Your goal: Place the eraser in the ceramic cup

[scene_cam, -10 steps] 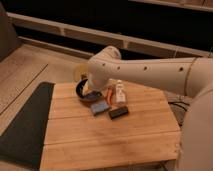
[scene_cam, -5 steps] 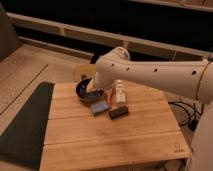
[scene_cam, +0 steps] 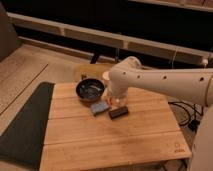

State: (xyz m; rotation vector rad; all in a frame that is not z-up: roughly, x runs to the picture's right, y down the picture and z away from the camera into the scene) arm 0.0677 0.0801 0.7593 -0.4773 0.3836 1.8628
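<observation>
The black eraser (scene_cam: 118, 112) lies flat on the wooden table (scene_cam: 110, 142), right of the centre. The pale cream ceramic cup (scene_cam: 106, 76) stands behind it at the table's back edge, partly hidden by my white arm (scene_cam: 160, 82). The arm reaches in from the right and bends down. My gripper (scene_cam: 116, 98) hangs well above the table, just behind the eraser and right of the dark bowl. It holds nothing that I can see.
A wide dark bowl (scene_cam: 90, 90) stands left of the gripper. A blue-grey pad (scene_cam: 99, 107) lies in front of the bowl, next to the eraser. A dark mat (scene_cam: 25, 125) lies left of the table. A tan object (scene_cam: 90, 70) sits behind the table.
The arm has swung to the right, off the bowl, which now shows whole. The gripper now sits over the spot behind the eraser. The eraser and pad have not moved.
</observation>
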